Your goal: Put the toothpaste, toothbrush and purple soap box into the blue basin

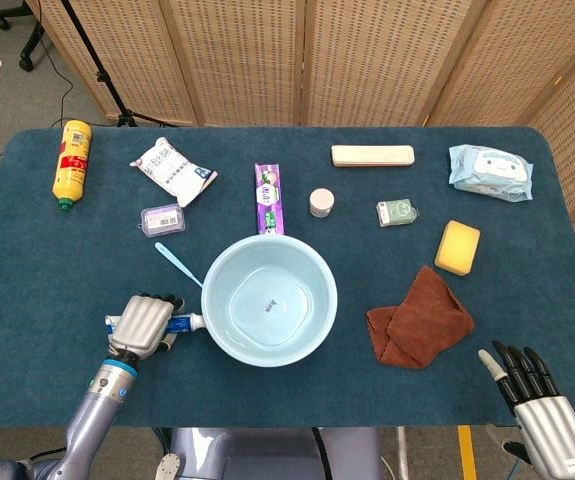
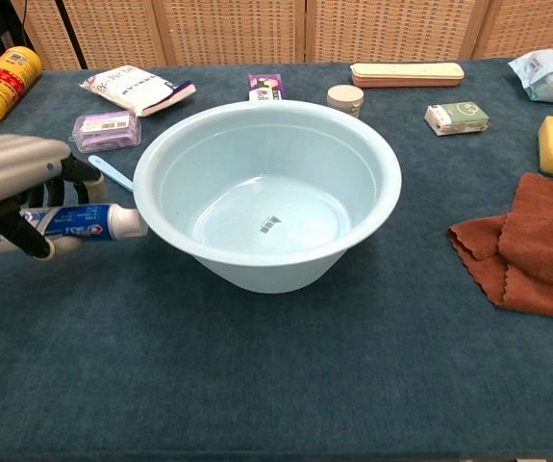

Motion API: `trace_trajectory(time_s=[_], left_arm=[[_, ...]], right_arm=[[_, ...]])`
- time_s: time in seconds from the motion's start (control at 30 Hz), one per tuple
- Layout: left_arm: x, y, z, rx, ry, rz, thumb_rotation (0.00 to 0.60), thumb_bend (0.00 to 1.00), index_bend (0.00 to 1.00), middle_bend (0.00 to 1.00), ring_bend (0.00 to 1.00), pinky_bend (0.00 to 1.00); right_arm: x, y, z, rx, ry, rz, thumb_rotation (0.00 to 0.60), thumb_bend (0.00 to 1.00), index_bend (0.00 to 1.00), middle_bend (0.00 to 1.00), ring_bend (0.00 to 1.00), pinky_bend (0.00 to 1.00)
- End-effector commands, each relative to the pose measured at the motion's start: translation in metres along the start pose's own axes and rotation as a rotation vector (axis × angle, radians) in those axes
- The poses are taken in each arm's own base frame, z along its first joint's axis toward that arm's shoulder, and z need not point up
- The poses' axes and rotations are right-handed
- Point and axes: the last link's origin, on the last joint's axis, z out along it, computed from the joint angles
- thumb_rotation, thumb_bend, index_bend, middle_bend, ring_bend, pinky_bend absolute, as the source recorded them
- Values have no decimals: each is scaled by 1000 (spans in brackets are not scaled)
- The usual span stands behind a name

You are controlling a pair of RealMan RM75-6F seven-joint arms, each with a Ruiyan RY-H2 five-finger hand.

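Note:
My left hand (image 1: 142, 322) grips the white and blue toothpaste tube (image 1: 184, 322) just left of the light blue basin (image 1: 312, 262). In the chest view the left hand (image 2: 12, 171) holds the toothpaste tube (image 2: 86, 221) a little above the cloth, its white cap close to the basin (image 2: 209, 164) wall. The basin has nothing in it. A pale blue toothbrush (image 1: 176, 262) lies on the table beyond the hand, toothbrush (image 2: 113, 173) handle clear of the fingers. The purple soap box (image 1: 162, 218) sits further back, soap box (image 2: 106, 130). My right hand (image 1: 537, 405) hovers open at the front right corner.
A purple carton (image 1: 269, 197) lies right behind the basin, with a small round jar (image 1: 321, 202) beside it. A yellow bottle (image 1: 72, 158) and white packet (image 1: 172, 170) are at the back left. A brown cloth (image 1: 419, 318), yellow sponge (image 1: 457, 247) and wipes pack (image 1: 490, 171) are on the right.

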Motion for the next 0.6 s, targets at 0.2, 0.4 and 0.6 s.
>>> trace_trajectory(time_s=[0.2,0.4,0.6], left_arm=[[52,-7,-6,-1,36,7,600,468,811,478,519,470],[85,-3,-8,-24,124,-4,600,468,813,480,519,470],[91,28,-2,-106,338,-138,600,462,813,480,519,470]], right_arm=[[0,0,0,0,2,1,600,131,0,0,0,0],[0,-1,-1,4,-1,1,600,131,0,0,0,0],[1,-1,-1,5,2,4,600,131,0,0,0,0]])
